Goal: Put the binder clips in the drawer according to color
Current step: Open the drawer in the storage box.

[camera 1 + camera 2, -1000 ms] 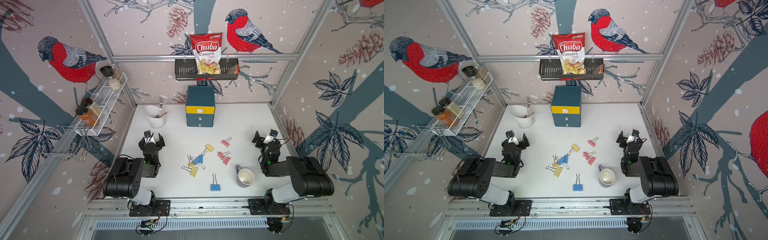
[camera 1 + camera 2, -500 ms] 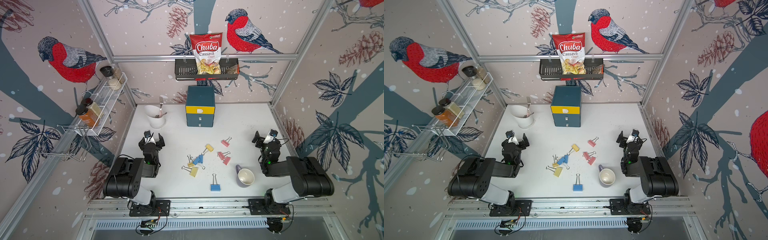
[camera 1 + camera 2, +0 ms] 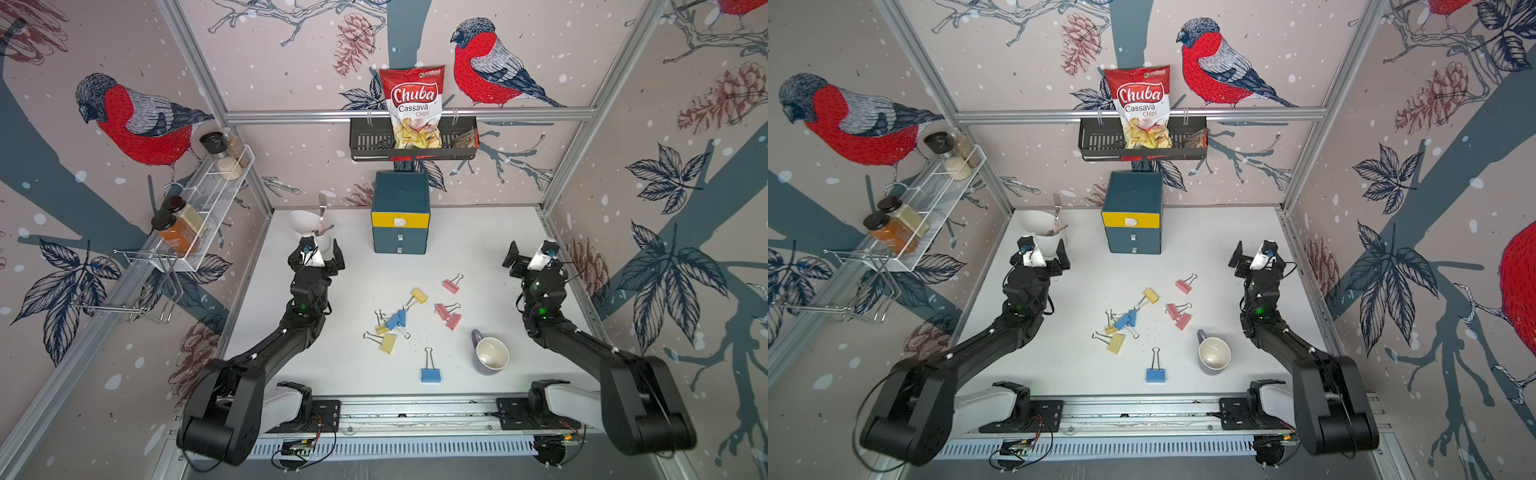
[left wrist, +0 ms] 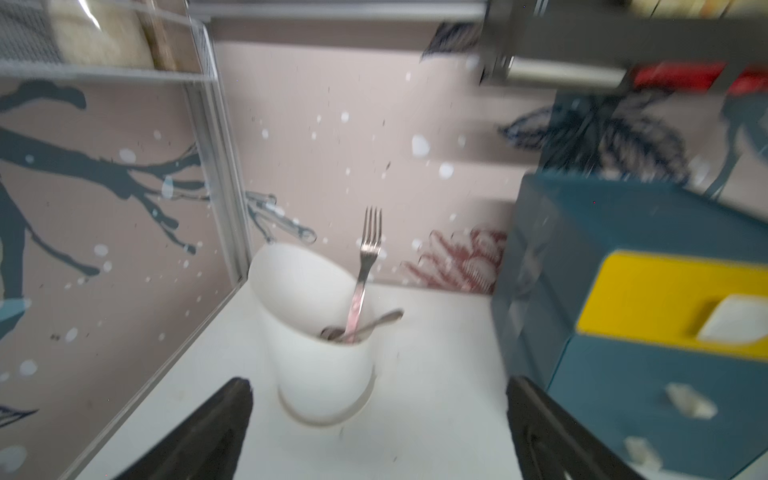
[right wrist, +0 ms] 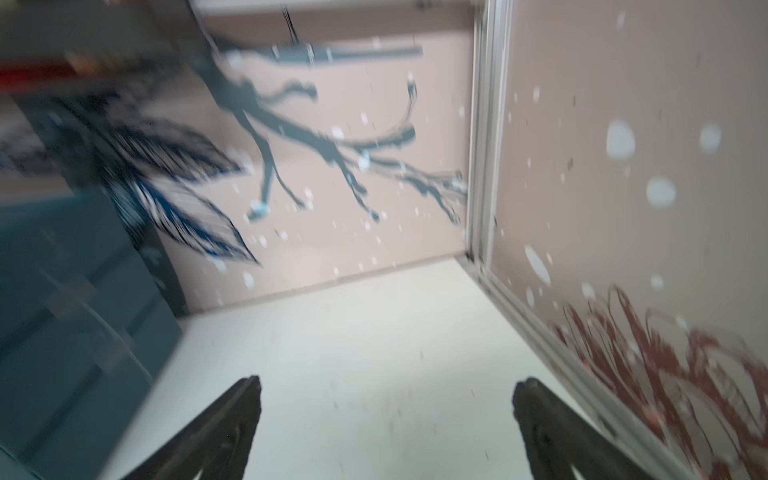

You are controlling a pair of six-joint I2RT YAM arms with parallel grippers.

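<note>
Top views: binder clips (image 3: 392,322) loose mid-table (image 3: 469,249); drawer (image 3: 400,232) centre of the far edge, fronts closed; bare surface either side. Both arms reach far-ward. Left gripper (image 3: 318,255) by white cup (image 3: 309,224), right gripper (image 3: 528,262) near the right wall.
Left wrist: fingers (image 4: 208,428) spread, empty; cup ahead.
Right wrist: blurred; fingers (image 5: 224,424) spread, empty; open table.

Both top views look down on the whole table (image 3: 478,249); blurred wrist views, low, seemingly face the back wall (image 4: 353,145).
</note>
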